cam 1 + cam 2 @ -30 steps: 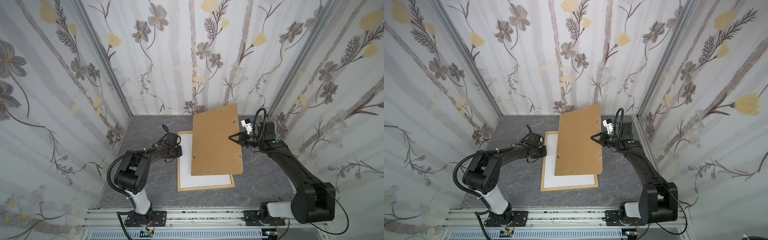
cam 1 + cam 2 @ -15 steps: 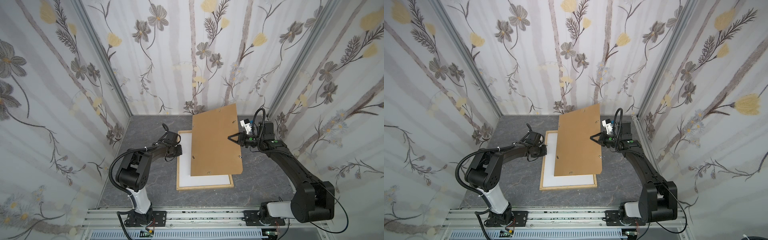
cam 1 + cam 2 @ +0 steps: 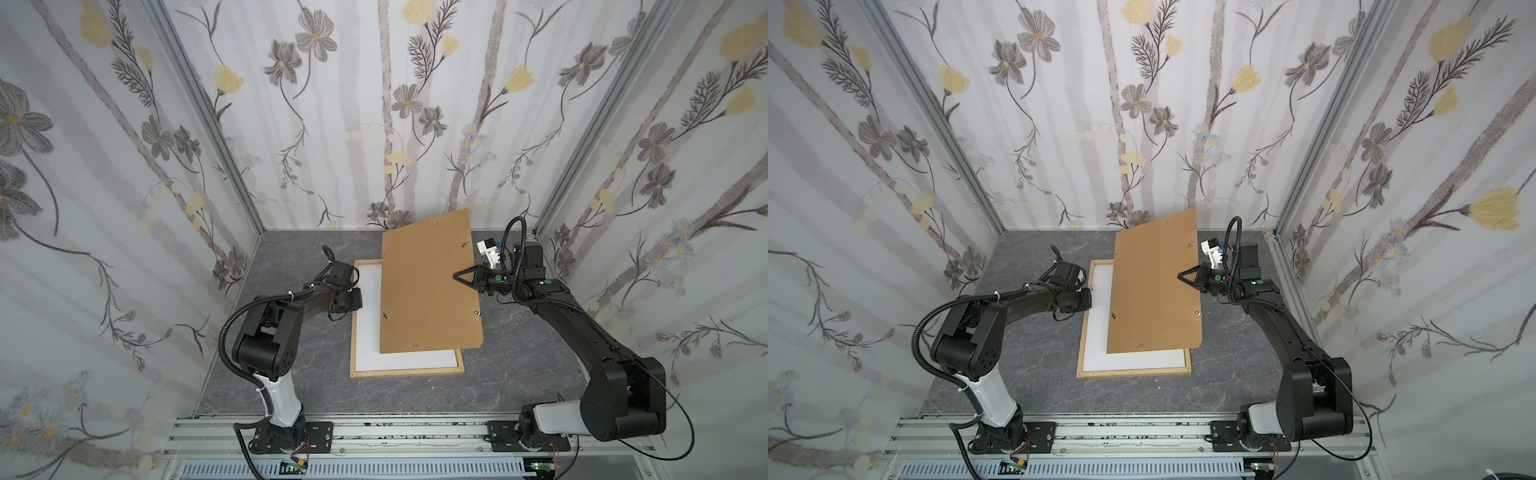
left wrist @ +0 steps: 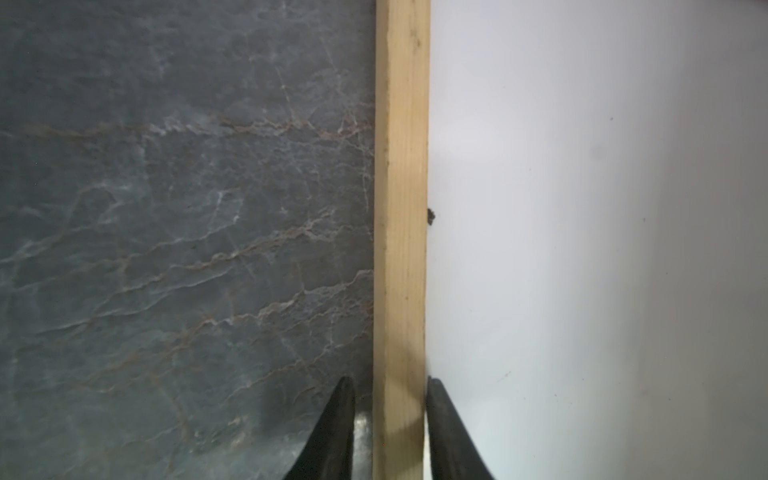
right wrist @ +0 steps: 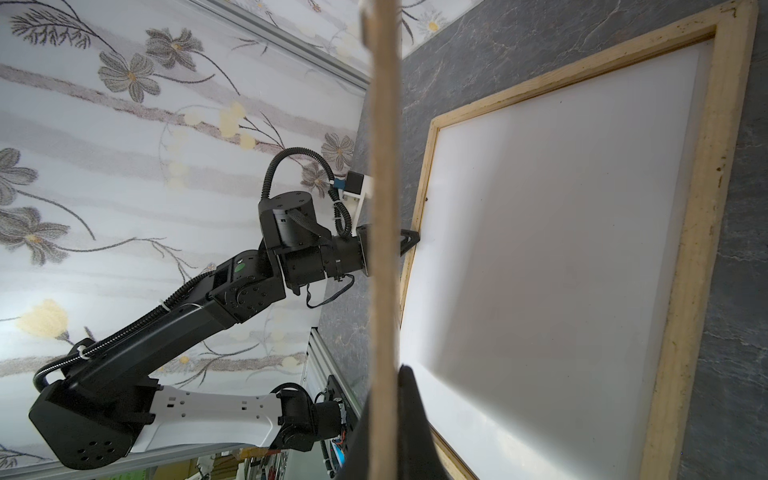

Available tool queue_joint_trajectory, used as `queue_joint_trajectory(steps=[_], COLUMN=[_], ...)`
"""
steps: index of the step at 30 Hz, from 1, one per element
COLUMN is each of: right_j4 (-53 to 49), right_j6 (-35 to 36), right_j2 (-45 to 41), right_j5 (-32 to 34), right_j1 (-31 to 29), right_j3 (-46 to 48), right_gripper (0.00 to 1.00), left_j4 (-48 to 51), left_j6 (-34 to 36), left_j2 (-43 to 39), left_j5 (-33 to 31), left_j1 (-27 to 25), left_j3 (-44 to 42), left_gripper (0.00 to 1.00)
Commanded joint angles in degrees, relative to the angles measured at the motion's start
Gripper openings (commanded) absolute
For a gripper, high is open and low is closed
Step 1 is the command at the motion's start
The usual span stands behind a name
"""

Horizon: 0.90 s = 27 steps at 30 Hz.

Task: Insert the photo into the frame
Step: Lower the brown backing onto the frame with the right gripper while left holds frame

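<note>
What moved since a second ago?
The left gripper opened its jaws around the frame's left strip and let go. The frame slid slightly left. The right gripper still holds the board tilted above the frame.

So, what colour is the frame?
Light natural wood; the frame shows best in the left wrist view.

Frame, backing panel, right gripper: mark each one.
frame [image 4: 401, 208]: left wrist view, middle of the wooden strip.
backing panel [image 3: 428, 286]: in a top view, centre of its brown face.
right gripper [image 3: 455, 276]: in a top view, fingertips on the panel.
</note>
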<state>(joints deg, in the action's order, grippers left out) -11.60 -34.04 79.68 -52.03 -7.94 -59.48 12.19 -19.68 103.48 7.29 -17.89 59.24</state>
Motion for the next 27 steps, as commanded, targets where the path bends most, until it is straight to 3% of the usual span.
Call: queue_joint_trajectory(steps=[1, 4, 13, 27], right_j4=[4.1, 4.6, 10.8, 22.0], right_j6=[-0.5, -0.9, -4.5, -10.5], right_j2=[0.5, 1.5, 6.1, 11.3], right_j5=[-1.7, -2.1, -5.5, -9.0], right_j1=[-0.4, -0.8, -2.2, -3.0], right_j3=[0.4, 1.0, 3.6, 6.9], right_gripper=[0.0, 0.0, 0.0, 0.0], left_j4=[1.5, 1.2, -7.5, -17.1], left_j6=[-0.7, -2.0, -7.6, -12.5], left_j2=[-1.3, -3.9, -11.5, -10.8], left_j5=[-0.6, 0.4, 10.4, 15.4], left_j1=[0.1, 0.3, 4.5, 6.9], left_j3=[0.6, 0.0, -6.9, -14.7], left_gripper=[0.43, 0.49, 0.51, 0.53])
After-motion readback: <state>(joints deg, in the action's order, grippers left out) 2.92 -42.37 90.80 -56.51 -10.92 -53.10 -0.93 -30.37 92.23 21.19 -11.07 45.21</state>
